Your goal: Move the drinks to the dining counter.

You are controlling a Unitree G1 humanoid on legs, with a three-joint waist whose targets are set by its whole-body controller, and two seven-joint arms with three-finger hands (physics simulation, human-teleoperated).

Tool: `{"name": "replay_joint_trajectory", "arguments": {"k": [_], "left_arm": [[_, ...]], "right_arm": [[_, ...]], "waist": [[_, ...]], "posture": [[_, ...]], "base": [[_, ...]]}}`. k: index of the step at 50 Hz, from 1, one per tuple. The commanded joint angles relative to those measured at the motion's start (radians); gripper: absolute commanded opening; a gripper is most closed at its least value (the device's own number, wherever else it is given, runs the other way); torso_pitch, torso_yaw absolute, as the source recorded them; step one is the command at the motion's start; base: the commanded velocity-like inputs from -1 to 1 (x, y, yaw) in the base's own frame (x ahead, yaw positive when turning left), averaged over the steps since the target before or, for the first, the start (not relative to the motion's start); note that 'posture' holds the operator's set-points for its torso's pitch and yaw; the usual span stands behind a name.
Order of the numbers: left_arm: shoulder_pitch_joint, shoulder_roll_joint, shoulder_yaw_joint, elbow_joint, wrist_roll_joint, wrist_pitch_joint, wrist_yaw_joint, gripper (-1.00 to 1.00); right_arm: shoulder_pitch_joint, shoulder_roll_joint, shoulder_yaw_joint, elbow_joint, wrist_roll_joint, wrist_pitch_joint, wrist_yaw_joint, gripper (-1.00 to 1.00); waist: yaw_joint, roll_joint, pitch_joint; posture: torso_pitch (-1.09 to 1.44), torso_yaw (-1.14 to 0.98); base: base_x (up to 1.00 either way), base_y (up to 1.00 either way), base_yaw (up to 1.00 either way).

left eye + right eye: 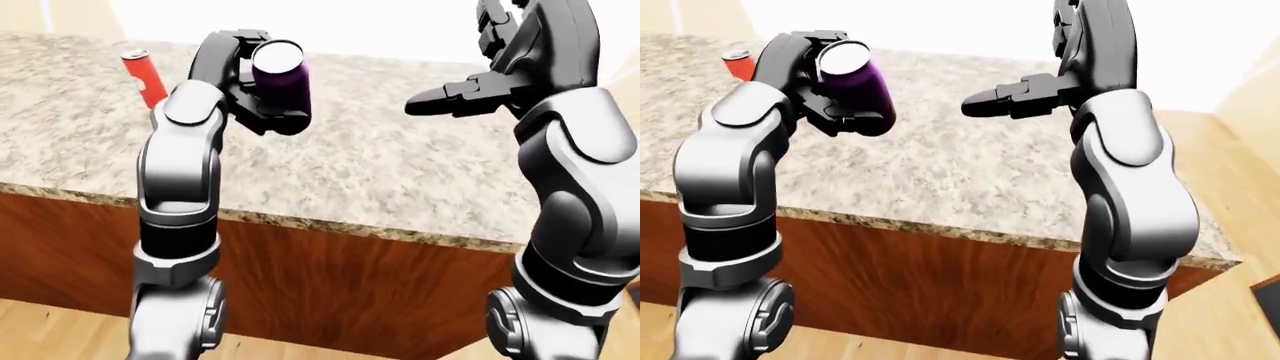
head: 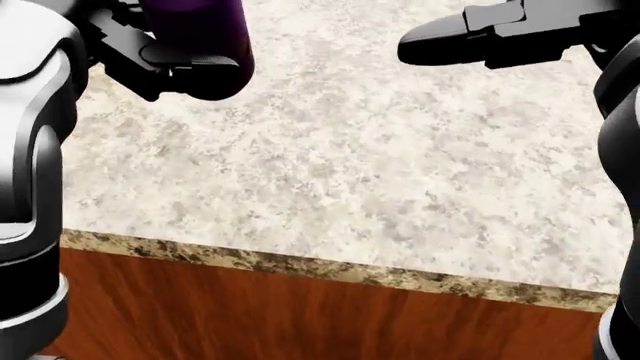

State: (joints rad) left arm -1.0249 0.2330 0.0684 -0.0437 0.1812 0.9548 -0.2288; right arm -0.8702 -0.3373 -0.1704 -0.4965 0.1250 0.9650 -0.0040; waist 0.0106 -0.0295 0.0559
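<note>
Nearest, bottom of both eye views: pale wooden plank floor (image 1: 60, 322), and the reddish-brown wood-grain side panel of the counter (image 1: 330, 277) rising from it. The robot's two grey-and-black arms stand upright against this panel, left arm at the left of the views, right arm at the right.

Above the panel: speckled beige granite counter top (image 2: 350, 172) with a darker mottled edge strip. In the head view it fills most of the picture.

Left hand (image 1: 262, 88): black fingers closed round a dark purple cylindrical drink can with a silver top (image 1: 282, 75). Can is tilted, silver end turned toward the camera and upward. It is held up over the counter top; whether its lower end touches the stone I cannot tell, as fingers cover it. In the head view the can sits at the top left corner, cut by the frame.

Right hand (image 1: 1040, 82): raised over the counter, fingers spread, holding nothing. One long black finger (image 1: 450, 96) points toward the view's left, well apart from the purple can.

Farther off, upper left of the left-eye view: a red cylindrical drink can with a silver top (image 1: 144, 75), standing on the counter top, leaning slightly, partly hidden behind the left arm.
</note>
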Motion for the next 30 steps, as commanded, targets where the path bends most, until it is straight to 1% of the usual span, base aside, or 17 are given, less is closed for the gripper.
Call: {"name": "replay_joint_trajectory", "arguments": {"k": [1, 4, 9, 12, 19, 25, 28, 30], "left_arm": [[-0.042, 0.002, 0.001, -0.006, 0.003, -0.057, 0.007, -1.0], [-0.064, -0.006, -0.004, 0.073, 0.01, -0.106, 0.017, -1.0], [-0.076, -0.014, -0.003, 0.201, 0.017, -0.202, 0.04, -1.0], [-0.089, -0.026, -0.012, 0.278, 0.028, -0.253, 0.058, -1.0], [-0.082, -0.053, -0.024, 0.401, 0.055, -0.358, 0.093, -1.0], [-0.104, -0.061, -0.014, 0.53, 0.055, -0.44, 0.127, -1.0], [-0.115, -0.067, -0.018, 0.588, 0.052, -0.472, 0.14, -1.0], [-0.122, -0.069, -0.015, 0.656, 0.047, -0.514, 0.153, -1.0]], "right_arm": [[-0.033, -0.016, -0.023, -0.028, -0.005, -0.025, -0.012, 1.0], [-0.036, -0.017, -0.023, -0.026, -0.001, -0.025, -0.016, 1.0], [-0.04, -0.025, -0.025, -0.025, 0.005, -0.022, -0.019, 1.0], [-0.045, -0.027, -0.026, -0.029, 0.011, -0.015, -0.023, 1.0], [-0.037, -0.027, -0.025, -0.024, 0.015, -0.028, -0.026, 1.0], [-0.031, -0.023, -0.022, -0.02, 0.014, -0.038, -0.028, 1.0], [-0.032, -0.021, -0.021, -0.02, 0.015, -0.037, -0.029, 1.0], [-0.03, -0.021, -0.021, -0.02, 0.015, -0.039, -0.028, 1.0]], "waist": [[-0.003, 0.005, -0.037], [0.002, 0.003, -0.041], [0.004, 0.002, -0.04], [0.004, 0.002, -0.04], [0.003, -0.001, -0.04], [0.001, -0.002, -0.038], [0.001, -0.003, -0.037], [0.001, -0.003, -0.036]], "posture": [[0.0, 0.0], [0.0, 0.0], [0.0, 0.0], [0.0, 0.0], [0.0, 0.0], [0.0, 0.0], [0.0, 0.0], [0.0, 0.0]], "base": [[0.0, 0.0, 0.0], [0.0, 0.0, 0.0], [0.0, 0.0, 0.0], [0.0, 0.0, 0.0], [0.0, 0.0, 0.0], [0.0, 0.0, 0.0], [0.0, 0.0, 0.0], [0.0, 0.0, 0.0]]}}
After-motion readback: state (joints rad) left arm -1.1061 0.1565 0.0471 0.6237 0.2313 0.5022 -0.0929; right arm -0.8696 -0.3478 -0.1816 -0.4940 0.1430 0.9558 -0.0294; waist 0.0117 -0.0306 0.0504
